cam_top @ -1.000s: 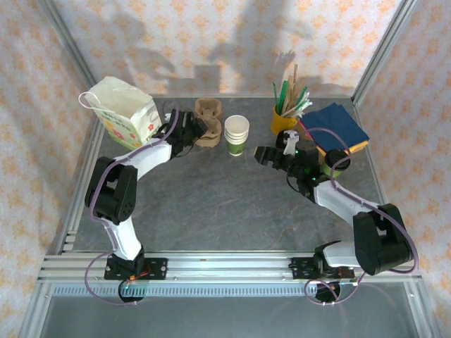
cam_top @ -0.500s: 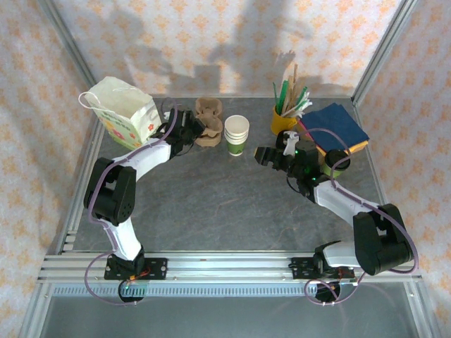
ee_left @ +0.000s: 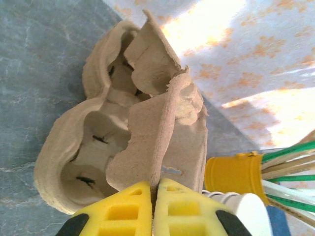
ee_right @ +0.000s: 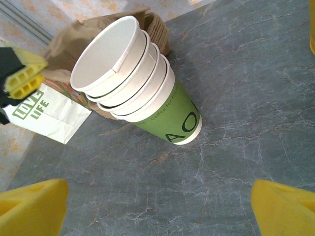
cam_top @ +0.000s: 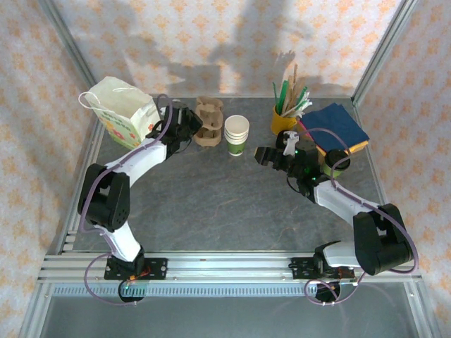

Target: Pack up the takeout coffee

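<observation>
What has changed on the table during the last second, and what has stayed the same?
The left gripper closed on the middle rib of the carrier, and the carrier shifted slightly toward the far wall. The left arm's elbow swung outward. The right gripper stayed open and in place. The cup stack, the bag and the yellow cup did not move.

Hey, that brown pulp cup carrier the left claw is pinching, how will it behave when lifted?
Probably light: the cup carrier is thin molded pulp with empty wells. Its ragged centre divider, pinched by the left claw, looks flexible, so it may bend or tear.
</observation>
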